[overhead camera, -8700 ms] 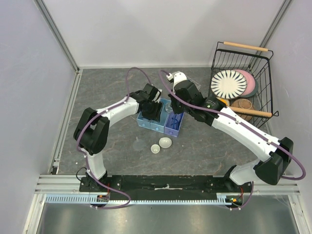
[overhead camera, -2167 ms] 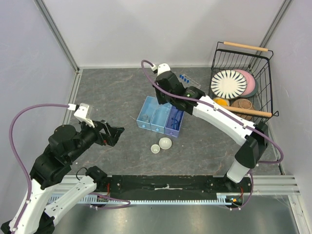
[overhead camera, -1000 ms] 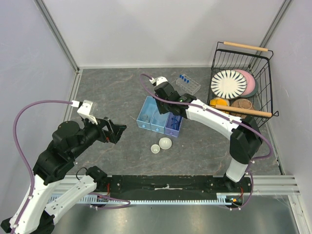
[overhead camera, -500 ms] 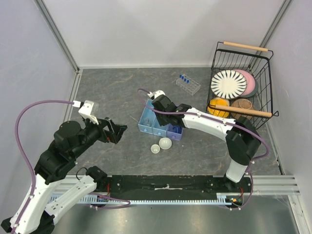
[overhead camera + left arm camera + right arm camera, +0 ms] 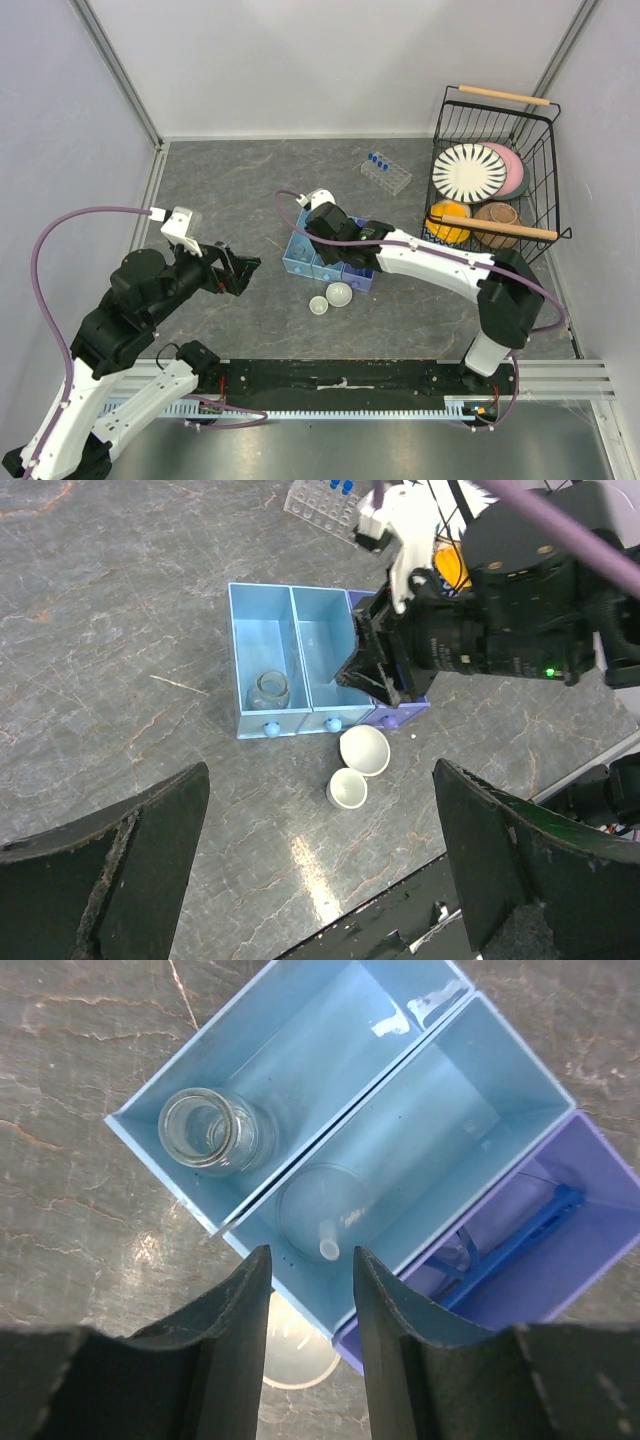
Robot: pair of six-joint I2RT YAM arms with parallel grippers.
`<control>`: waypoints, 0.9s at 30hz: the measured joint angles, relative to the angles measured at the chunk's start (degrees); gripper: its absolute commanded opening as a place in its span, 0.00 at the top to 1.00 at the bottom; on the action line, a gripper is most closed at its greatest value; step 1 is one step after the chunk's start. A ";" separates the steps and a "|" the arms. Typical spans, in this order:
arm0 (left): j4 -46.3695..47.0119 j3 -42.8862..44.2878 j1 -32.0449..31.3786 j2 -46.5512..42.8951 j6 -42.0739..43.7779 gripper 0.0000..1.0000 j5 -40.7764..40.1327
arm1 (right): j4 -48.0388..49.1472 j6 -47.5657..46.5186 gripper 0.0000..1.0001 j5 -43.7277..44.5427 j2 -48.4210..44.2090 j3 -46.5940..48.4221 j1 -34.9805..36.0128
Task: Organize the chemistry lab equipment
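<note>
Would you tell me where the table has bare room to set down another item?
Free: the far-left table, between the wall rail and the tube rack; also the near-right stretch between the white dishes and the base of the right arm. Crowded: around the blue organizer, where that arm reaches.

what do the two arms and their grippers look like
The left arm and right arm share white links and black joints, each trailing a looping purple cable. The left gripper and right gripper are black with broad matte fingers. A small green light glows on the right arm.
</note>
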 measured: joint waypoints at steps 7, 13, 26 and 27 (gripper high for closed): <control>0.04 -0.02 0.00 0.00 0.00 0.00 0.00 | -3.48 0.59 0.52 2.16 -8.57 0.22 2.56; 1.03 -0.11 0.00 0.09 0.00 0.00 0.22 | -4.20 3.63 0.53 1.64 -17.81 -3.87 5.29; 3.13 -1.97 0.00 0.22 -0.02 0.00 1.49 | -2.71 9.07 0.61 -1.44 -16.11 -14.29 8.31; 3.13 -1.97 0.02 0.22 0.00 0.00 1.49 | -2.05 9.22 0.61 -1.60 -15.50 -14.47 8.41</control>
